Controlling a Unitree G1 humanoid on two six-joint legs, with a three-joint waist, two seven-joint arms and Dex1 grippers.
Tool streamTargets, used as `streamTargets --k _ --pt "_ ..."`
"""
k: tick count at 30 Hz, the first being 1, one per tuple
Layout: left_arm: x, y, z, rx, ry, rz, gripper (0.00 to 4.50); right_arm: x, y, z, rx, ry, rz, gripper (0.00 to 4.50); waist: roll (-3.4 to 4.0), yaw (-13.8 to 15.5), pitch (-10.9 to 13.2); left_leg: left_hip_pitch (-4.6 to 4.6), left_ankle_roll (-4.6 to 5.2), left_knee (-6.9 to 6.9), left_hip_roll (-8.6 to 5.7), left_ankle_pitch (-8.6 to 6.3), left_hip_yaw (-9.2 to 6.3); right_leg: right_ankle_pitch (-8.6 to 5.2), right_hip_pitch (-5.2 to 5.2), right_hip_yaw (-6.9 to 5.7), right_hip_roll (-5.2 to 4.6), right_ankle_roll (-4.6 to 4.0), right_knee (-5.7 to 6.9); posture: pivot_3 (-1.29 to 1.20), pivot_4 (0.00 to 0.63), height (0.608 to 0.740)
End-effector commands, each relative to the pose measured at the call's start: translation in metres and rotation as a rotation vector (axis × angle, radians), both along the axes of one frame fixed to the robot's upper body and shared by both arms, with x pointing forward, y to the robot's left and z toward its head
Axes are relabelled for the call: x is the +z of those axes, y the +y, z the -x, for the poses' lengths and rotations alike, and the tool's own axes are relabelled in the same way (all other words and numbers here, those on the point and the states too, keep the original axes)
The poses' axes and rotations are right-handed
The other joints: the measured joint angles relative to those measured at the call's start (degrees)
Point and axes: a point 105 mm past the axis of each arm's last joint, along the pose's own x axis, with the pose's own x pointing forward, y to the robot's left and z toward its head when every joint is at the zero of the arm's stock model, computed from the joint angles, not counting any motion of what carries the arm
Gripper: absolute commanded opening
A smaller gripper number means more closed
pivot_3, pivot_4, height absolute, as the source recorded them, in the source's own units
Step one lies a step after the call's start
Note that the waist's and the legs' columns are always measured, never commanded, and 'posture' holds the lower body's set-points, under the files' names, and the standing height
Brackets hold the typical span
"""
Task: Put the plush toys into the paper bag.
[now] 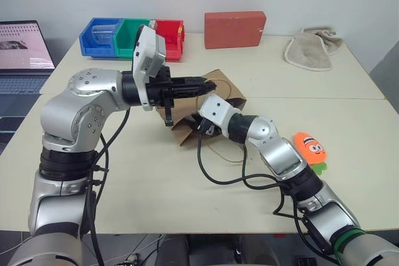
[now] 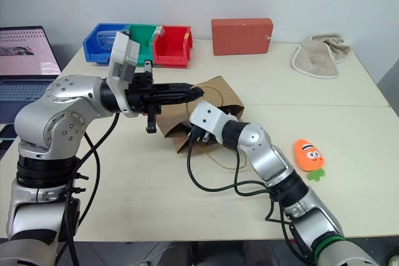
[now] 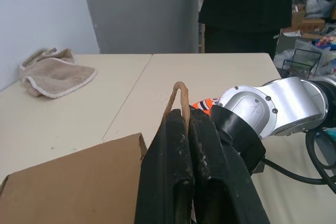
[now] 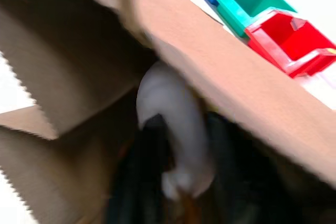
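A two-armed robot works at a pale bench [image 1: 187, 197], midway through bagging two plush toys. Its left pincer [image 1: 201, 85], fingers pressed tightly together, pinches one thin cord handle [image 3: 180, 95] of the brown paper bag [image 2: 215, 95] and lifts it so that the bag's mouth gapes toward the robot near the middle of the bench. The right pincer [image 4: 181, 182] reaches into that mouth; the right wrist view shows the white egg-shaped toy [image 4: 176, 129] sitting between its two dark fingers, already under the bag's upper wall. The fingers stand apart on either side of the toy, but whether they grip it or have begun to let it go cannot be told from the blurred view.

The orange carrot toy [image 1: 310, 147] lies on the bench toward the right edge, just beside the right forearm and well apart from the bag. At the far edge stand blue, green and red bins [image 1: 134, 37] and a red box [image 1: 235, 29]; a beige cloth [image 1: 312, 48] lies at the far right corner.

The step in hand appears to be dropping the egg toy inside the bag. The next move likely calls for the right pincer to open fully and back out without dragging the toy or the bag along, while the left keeps the handle raised. The carrot would then be fetched.
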Motion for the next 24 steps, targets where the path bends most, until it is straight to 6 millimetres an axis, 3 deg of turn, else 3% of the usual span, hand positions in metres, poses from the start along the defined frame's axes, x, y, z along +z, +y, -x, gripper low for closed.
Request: streamTargets --k 1,5,6,15,17,22,24 --pt "0.014 0.001 0.003 -0.002 -0.053 0.024 0.0 0.013 -0.003 0.001 0.005 -0.036 -0.033 2.83 0.0 -0.04 0.0 0.0 0.0 0.0 0.0 0.0 0.0 0.0 0.0 0.0 0.0 0.0 0.0 0.0 0.15 0.74" --pt "0.013 0.001 0.0 0.007 -0.053 0.028 0.0 0.012 -0.005 0.006 0.021 -0.015 -0.026 4.3 0.0 -0.02 0.0 -0.01 0.0 0.0 0.0 0.0 0.0 0.0 0.0 0.0 0.0 0.0 0.0 0.0 0.15 0.74" --pt "0.012 0.001 -0.001 0.01 -0.053 0.029 0.0 0.011 -0.006 0.009 0.032 -0.009 -0.019 4.48 0.0 -0.02 0.0 -0.01 0.0 0.0 0.0 0.0 0.0 0.0 0.0 0.0 0.0 0.0 0.0 0.0 0.15 0.74" --pt "0.008 0.0 -0.004 0.017 -0.052 0.03 0.0 0.023 -0.027 0.035 0.127 0.06 0.004 4.48 0.0 0.05 0.0 -0.02 0.0 0.01 0.0 0.0 0.0 0.0 0.0 0.0 0.0 0.01 -0.01 0.0 0.15 0.74" --pt "0.006 -0.001 -0.004 0.017 -0.053 0.027 0.0 0.027 -0.037 0.051 0.207 0.123 0.016 4.48 0.01 0.17 0.0 -0.03 0.0 0.01 0.0 0.0 -0.01 0.0 0.01 -0.01 0.0 0.01 -0.03 0.0 0.15 0.74" --pt "0.002 -0.004 -0.004 0.01 -0.046 0.03 0.0 0.036 -0.079 0.077 0.267 0.152 0.085 4.48 0.01 0.41 0.01 -0.03 0.01 0.01 -0.01 -0.01 -0.04 -0.02 0.05 -0.04 -0.01 0.01 -0.09 0.0 0.15 0.74" --pt "0.001 -0.004 -0.003 0.009 -0.044 0.032 0.0 0.038 -0.111 0.079 0.196 0.181 0.101 4.48 0.0 0.46 0.01 -0.02 0.01 0.02 -0.01 -0.01 -0.02 -0.02 0.05 -0.03 -0.01 0.0 -0.07 0.0 0.15 0.74"
